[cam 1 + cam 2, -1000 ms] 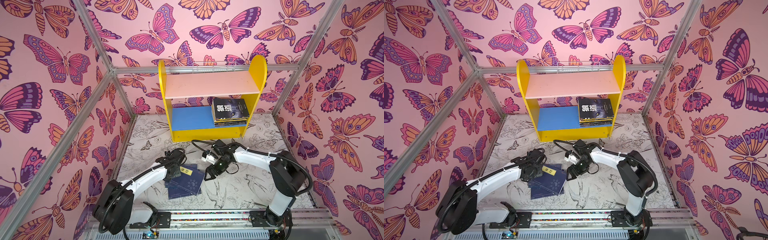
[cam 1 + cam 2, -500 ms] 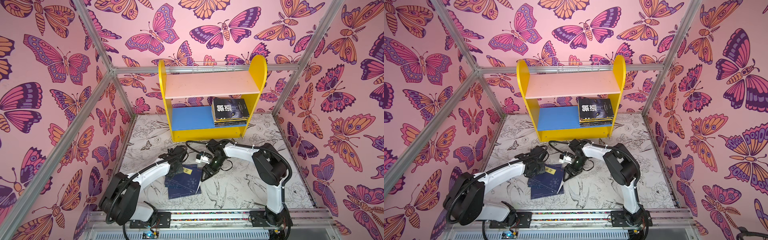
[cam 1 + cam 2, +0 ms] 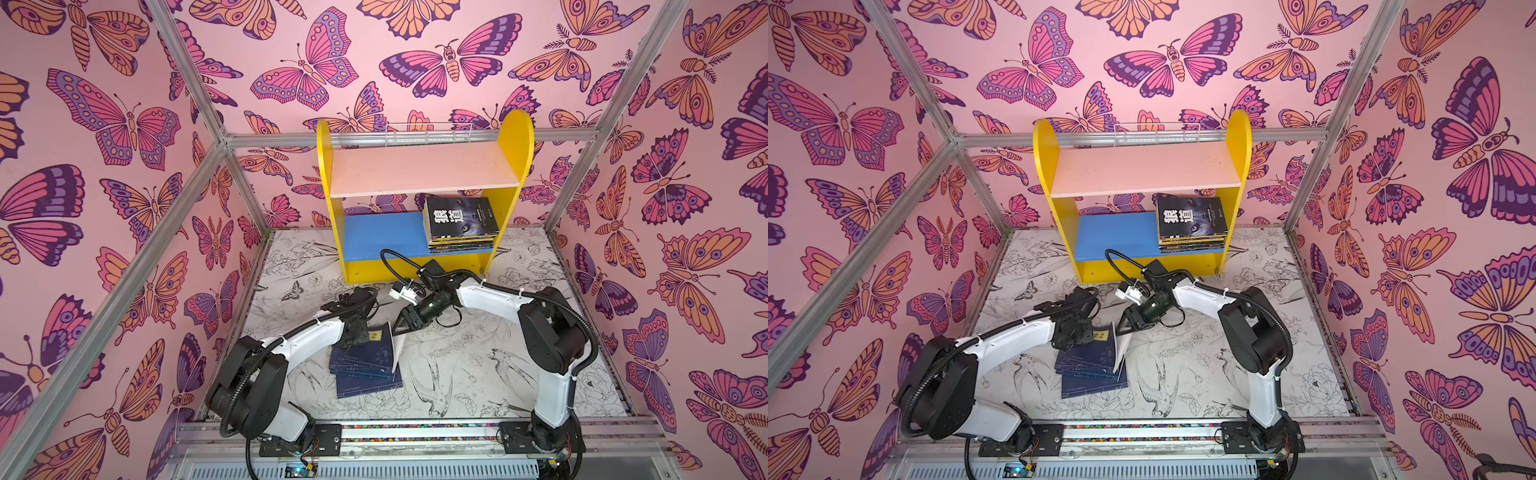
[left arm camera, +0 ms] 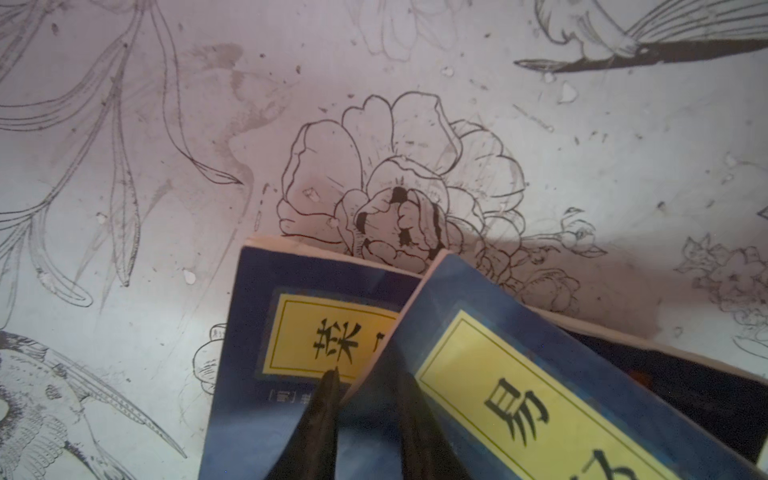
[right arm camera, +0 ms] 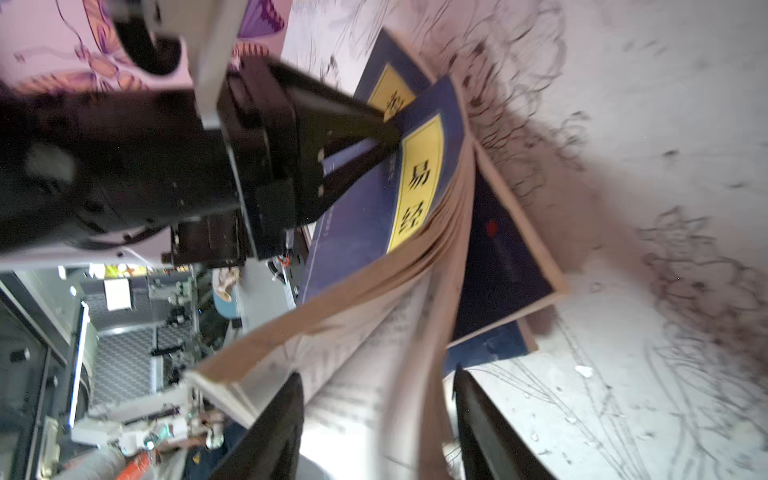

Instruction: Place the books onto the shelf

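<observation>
Several thin navy books (image 3: 365, 368) (image 3: 1092, 372) with yellow title labels lie piled on the floor mat in both top views. My left gripper (image 4: 368, 386) (image 3: 356, 337) is shut on a corner of the top navy book (image 4: 519, 374) (image 5: 365, 216), one finger at its edge and one on it. That book is tilted up and its pages (image 5: 374, 332) fan out. My right gripper (image 5: 376, 386) (image 3: 401, 328) stands open at the book's other edge, with the loose pages between its fingers. The shelf (image 3: 415, 174) (image 3: 1142, 170) stands at the back, with a stack of books (image 3: 461, 224) on its blue board.
The left half of the blue lower board (image 3: 382, 235) and the pale pink upper board (image 3: 1142, 168) are bare. Butterfly-print walls and aluminium posts (image 3: 577, 166) enclose the mat. A black cable (image 3: 388, 266) loops from the right wrist in front of the shelf's yellow base.
My right gripper has moved left to the pile and its jaws have narrowed around the pages. My left gripper has closed on the top book, whose far edge has risen.
</observation>
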Controlling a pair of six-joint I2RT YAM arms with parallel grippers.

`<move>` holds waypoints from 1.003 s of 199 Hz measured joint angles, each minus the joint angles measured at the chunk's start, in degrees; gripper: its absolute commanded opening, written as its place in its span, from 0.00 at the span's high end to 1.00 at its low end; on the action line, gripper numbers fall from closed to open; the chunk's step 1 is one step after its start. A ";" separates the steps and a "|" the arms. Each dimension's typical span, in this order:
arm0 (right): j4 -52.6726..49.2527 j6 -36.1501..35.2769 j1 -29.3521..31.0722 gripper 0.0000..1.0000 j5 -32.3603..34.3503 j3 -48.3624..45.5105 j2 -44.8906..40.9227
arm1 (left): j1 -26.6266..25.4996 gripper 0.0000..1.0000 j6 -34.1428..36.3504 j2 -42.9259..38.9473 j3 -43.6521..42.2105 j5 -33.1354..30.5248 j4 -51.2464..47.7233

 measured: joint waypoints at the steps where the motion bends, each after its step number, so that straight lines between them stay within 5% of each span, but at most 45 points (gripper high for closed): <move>1: 0.35 0.35 -0.15 0.44 -0.04 -0.15 -0.07 | 0.00 0.71 0.04 0.02 0.04 0.04 0.02; 51: 11.10 8.24 -2.80 0.42 -2.71 -3.26 -1.68 | -0.07 0.72 0.92 4.39 4.13 2.36 0.37; 112: 0.20 0.74 -2.78 0.27 5.79 -1.99 -0.04 | -0.09 0.74 0.90 7.19 5.88 2.62 2.34; 152: -2.12 -2.23 -2.78 0.28 9.11 -1.44 5.49 | -0.09 0.74 0.87 7.23 5.88 2.58 2.51; 200: -1.46 -4.07 -2.84 0.37 4.85 -2.01 5.97 | -0.13 0.74 0.68 7.23 5.81 2.21 2.62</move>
